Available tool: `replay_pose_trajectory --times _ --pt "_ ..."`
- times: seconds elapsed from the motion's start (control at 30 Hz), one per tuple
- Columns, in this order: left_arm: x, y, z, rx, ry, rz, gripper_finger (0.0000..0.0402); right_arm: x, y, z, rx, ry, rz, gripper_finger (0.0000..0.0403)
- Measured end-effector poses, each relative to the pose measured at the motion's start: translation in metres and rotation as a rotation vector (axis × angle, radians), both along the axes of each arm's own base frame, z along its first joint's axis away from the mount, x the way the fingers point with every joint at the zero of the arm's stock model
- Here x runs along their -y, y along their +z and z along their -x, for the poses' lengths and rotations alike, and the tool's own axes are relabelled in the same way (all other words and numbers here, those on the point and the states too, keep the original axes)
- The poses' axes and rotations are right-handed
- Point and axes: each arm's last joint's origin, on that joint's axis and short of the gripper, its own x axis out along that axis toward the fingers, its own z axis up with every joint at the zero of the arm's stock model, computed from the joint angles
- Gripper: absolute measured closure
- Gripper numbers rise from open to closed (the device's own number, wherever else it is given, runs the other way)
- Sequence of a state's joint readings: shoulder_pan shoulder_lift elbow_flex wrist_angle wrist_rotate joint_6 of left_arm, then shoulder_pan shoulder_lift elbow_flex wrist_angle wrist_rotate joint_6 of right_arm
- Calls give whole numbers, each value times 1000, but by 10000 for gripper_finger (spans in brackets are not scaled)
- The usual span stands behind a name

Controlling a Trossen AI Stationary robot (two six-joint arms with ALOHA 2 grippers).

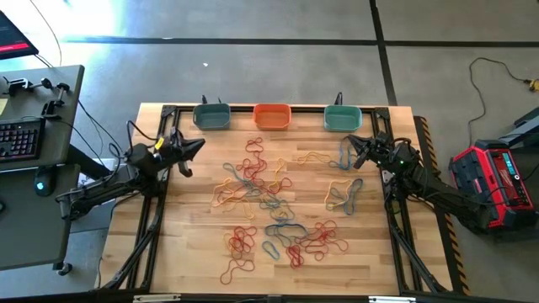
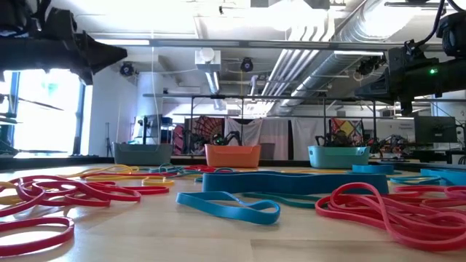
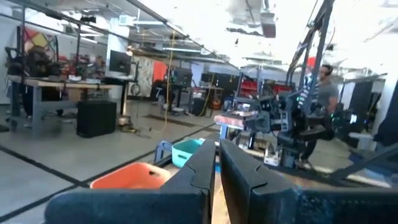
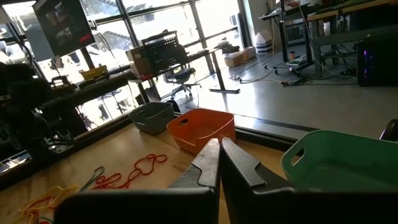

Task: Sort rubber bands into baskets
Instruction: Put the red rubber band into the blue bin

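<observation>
Rubber bands (image 1: pixel 268 202) in red, yellow and blue lie scattered over the middle of the wooden table; red and blue ones (image 2: pixel 240 200) show close in the low view. Three baskets stand along the far edge: grey-blue (image 1: pixel 211 115), orange (image 1: pixel 272 116) and teal-green (image 1: pixel 343 118). My left gripper (image 1: pixel 200 144) is shut with nothing in it, raised above the table at the far left, near the grey-blue basket. My right gripper (image 1: pixel 350 142) is shut with nothing in it, raised at the far right, just in front of the teal-green basket.
Black frame rails (image 1: pixel 152 227) run along the table's left and right sides. A desk with a keyboard (image 1: pixel 21 139) stands off to the left, a red device (image 1: pixel 493 181) on the floor to the right. A person (image 3: pixel 323 93) stands in the room beyond the table.
</observation>
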State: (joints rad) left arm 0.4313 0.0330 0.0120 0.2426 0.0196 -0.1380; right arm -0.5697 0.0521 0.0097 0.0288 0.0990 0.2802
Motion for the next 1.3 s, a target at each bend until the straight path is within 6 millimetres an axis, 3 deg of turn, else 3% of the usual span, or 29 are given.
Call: replay_pose_trajectory --times 0.43,0.63,0.97,1.3 --pt "3 -6 -8 -57 -151 62 401 0 0 0 0 2 0 402" --pt "7 -10 -15 -133 -199 -17 401 0 0 0 0 2 0 402" --pt "8 -5 -24 -90 -241 -21 377 0 0 0 0 2 0 402" --pt "12 -10 -31 -127 -313 10 388 0 0 0 0 2 0 402"
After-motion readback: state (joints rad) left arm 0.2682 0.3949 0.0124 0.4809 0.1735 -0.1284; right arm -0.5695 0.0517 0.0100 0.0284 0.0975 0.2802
